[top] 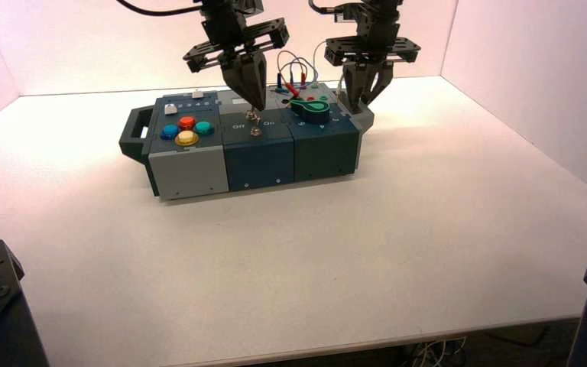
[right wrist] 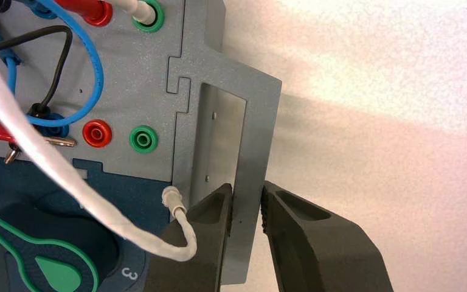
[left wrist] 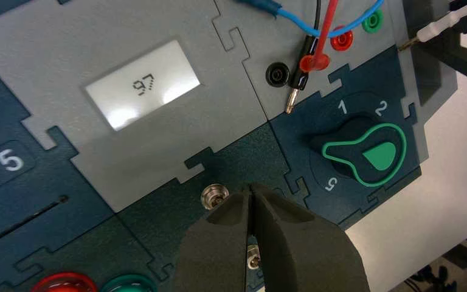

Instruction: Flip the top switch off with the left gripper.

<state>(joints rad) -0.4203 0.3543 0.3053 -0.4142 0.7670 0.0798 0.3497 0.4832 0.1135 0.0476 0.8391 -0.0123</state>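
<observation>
The top switch [top: 252,116] [left wrist: 214,196] is a tiny toggle with a silvery base on the dark blue middle panel of the box [top: 191,164]. My left gripper [top: 257,105] [left wrist: 250,190] is shut and points down at that panel. Its tips sit right beside the top switch, on the side toward the knob [left wrist: 365,155]. A second toggle [top: 256,131] [left wrist: 253,258] shows through the slit between the left fingers, nearer to me. My right gripper [top: 363,95] [right wrist: 247,198] is shut on the grey edge plate [right wrist: 246,121] at the box's right end.
Coloured push buttons [top: 187,130] sit on the box's left part. A white display [left wrist: 143,85] reads 97. Red, blue, black and white wires [top: 294,73] plug into sockets at the back right, close to both arms. The green-marked knob [top: 311,109] lies between the grippers.
</observation>
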